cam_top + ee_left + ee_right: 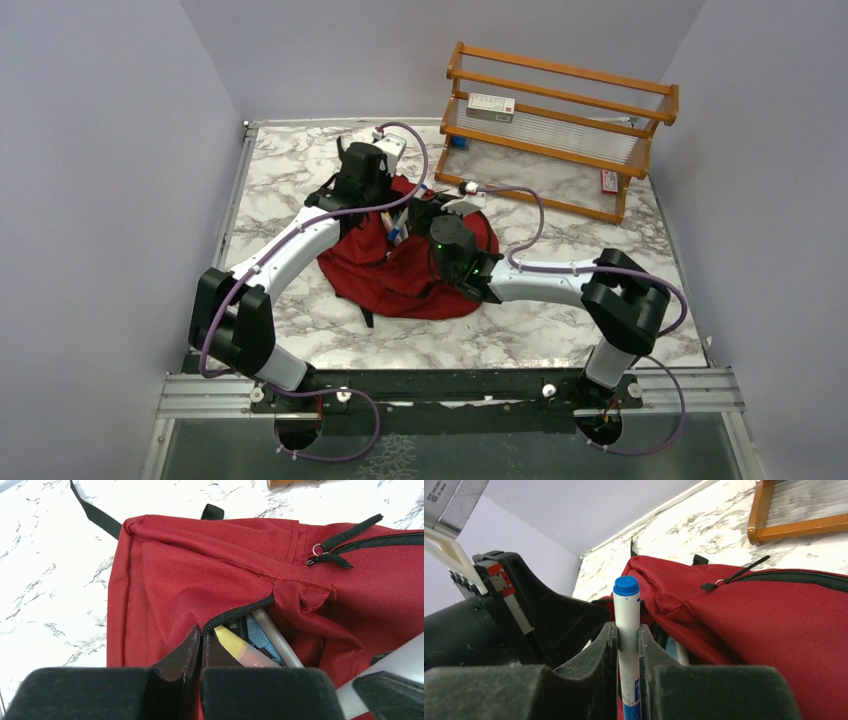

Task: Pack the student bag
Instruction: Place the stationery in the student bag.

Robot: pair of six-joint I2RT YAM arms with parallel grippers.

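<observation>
The student bag (400, 282) is a dark-red backpack lying flat mid-table. Its front pocket (250, 625) gapes along a black zipper. A yellow highlighter (234, 647), a blue pen (260, 636) and a grey pen (276, 637) show inside. My left gripper (202, 631) is shut, its tips pinching the bag's fabric at the zipper's end and lifting that edge. My right gripper (627, 631) is shut on a white marker with a blue cap (627, 605), held upright just beside the pocket mouth. The same marker (395, 672) shows in the left wrist view's lower right corner.
A wooden rack (560, 130) stands at the back right, with a small white box (490, 107) on its upper shelf. The bag's black straps (95, 515) trail onto the marble table (560, 330). The left arm's wrist (539, 615) sits close to the marker's left.
</observation>
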